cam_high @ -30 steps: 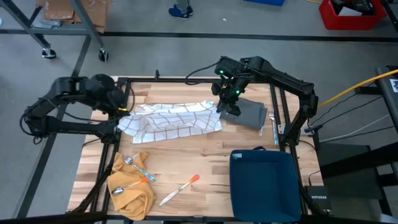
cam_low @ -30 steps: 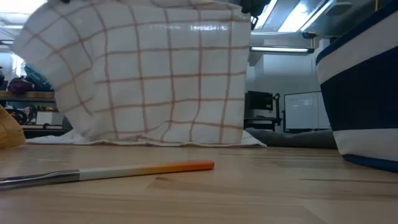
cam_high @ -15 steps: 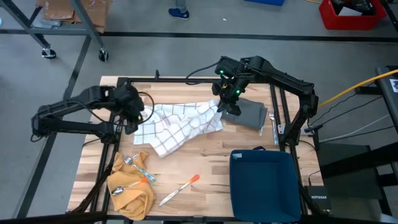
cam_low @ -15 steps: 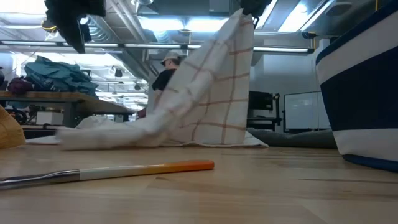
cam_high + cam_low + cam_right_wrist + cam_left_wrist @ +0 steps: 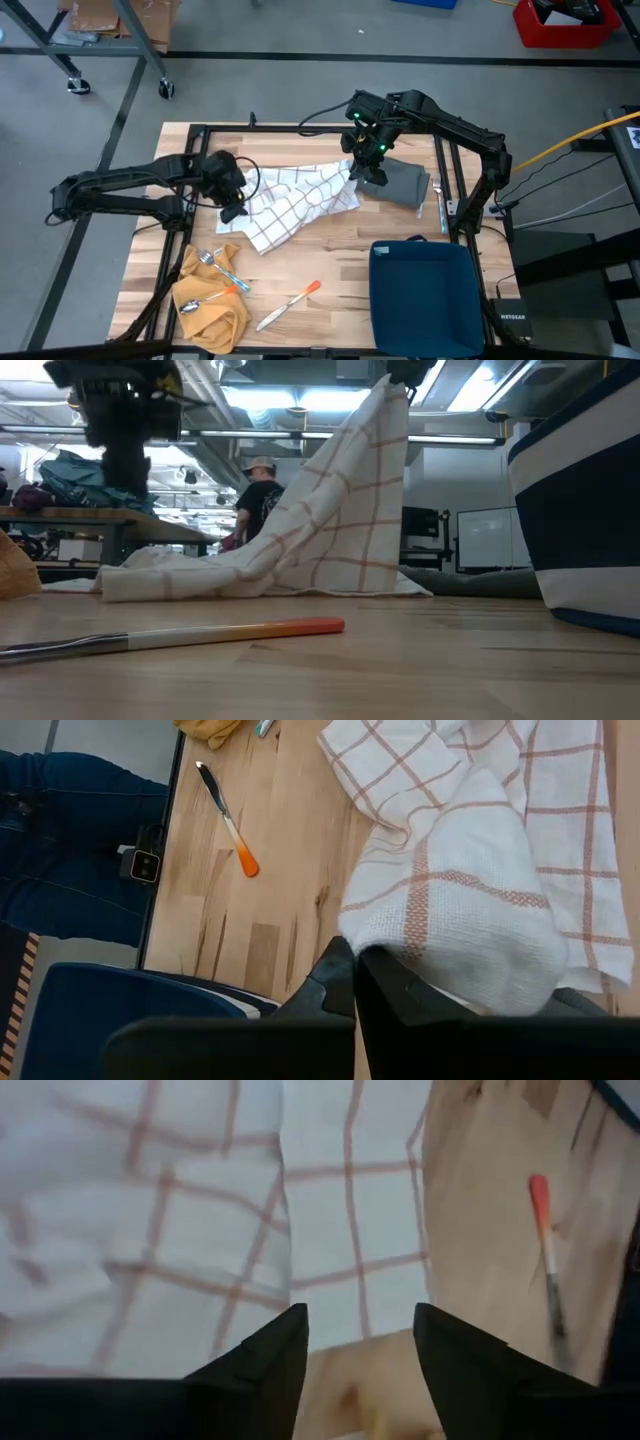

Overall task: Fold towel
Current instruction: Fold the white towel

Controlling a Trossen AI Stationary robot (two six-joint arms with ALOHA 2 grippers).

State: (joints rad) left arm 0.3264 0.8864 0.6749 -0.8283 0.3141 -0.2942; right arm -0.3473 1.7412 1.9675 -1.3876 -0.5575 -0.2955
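The white towel [image 5: 295, 200] with orange-brown checks lies in the middle of the table. Its right corner is raised, and the cloth slopes down from there to a heap [image 5: 170, 575] on the wood. My right gripper [image 5: 353, 170] is shut on that raised corner at the towel's far right. My left gripper [image 5: 232, 205] hovers open just over the towel's left edge [image 5: 300, 1280]. Only bare wood and cloth show between its fingers [image 5: 270, 1355], and it touches nothing. My right gripper pinches the towel's bunched right corner [image 5: 420, 970] between its two fingers, coming from above at a slant. Several layers are gathered there. The corner [image 5: 390, 395] is lifted clear, and the cloth hangs below it, its left part and lower edge lying on the table.
A folded grey cloth [image 5: 405, 183] lies at the far right behind the right gripper. A dark blue bin [image 5: 425, 295] stands at the near right. A yellow cloth [image 5: 210, 300] with cutlery lies near left, an orange-handled knife [image 5: 290, 303] beside it. A person [image 5: 258, 495] stands in the room beyond.
My left gripper has let go of the towel's left corner, then gone down and toward the table's right, over the cloth. The towel, stretched up between both grippers before, has fallen on its left side onto the table. Its right corner stays raised.
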